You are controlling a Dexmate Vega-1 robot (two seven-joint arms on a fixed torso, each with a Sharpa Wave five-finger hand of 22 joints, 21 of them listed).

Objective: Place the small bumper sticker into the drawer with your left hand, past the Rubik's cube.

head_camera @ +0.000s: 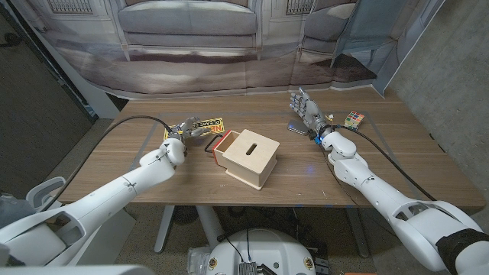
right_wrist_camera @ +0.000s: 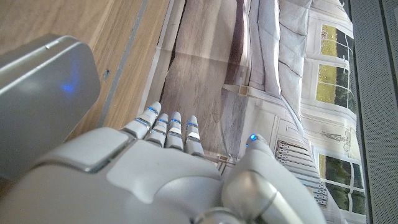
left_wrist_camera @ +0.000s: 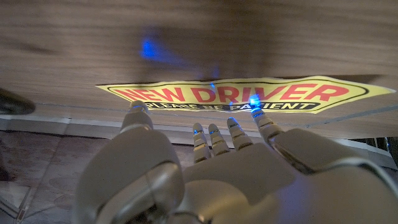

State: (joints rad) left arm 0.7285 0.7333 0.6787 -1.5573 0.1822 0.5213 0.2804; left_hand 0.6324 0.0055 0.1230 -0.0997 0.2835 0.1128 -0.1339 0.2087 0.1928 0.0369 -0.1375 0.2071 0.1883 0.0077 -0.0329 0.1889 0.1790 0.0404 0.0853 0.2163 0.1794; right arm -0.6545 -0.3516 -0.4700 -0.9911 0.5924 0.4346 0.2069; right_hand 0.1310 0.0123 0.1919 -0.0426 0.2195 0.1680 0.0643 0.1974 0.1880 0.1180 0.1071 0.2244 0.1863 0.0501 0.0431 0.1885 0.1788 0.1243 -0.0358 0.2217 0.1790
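Wooden counter (head_camera: 153, 191) is seen carrying everything. Nearest the robot, a plywood box with a slot in its lid, taken as the drawer (head_camera: 248, 156), sits mid-counter, an orange-red piece showing at its left side. Left hand (head_camera: 183, 137) is reached forward just left of it, fingers apart and stretched toward the small bumper sticker (head_camera: 202, 124); nothing is held. In the left wrist view the fingertips (left_wrist_camera: 258, 118) are seen at the edge of the yellow "NEW DRIVER" sticker (left_wrist_camera: 249, 94), which lies flat on the counter; whether contact is made cannot be told. Right hand (head_camera: 304, 109) is stood upright on the right side, fingers spread, holding nothing. Farthest off, the Rubik's cube (head_camera: 353, 120) lies near the right far corner.

Step judged: approach to pick, sticker not yet grasped. Next move calls for an edge to be lifted off the flat surface, pinched, then carried right to the drawer.
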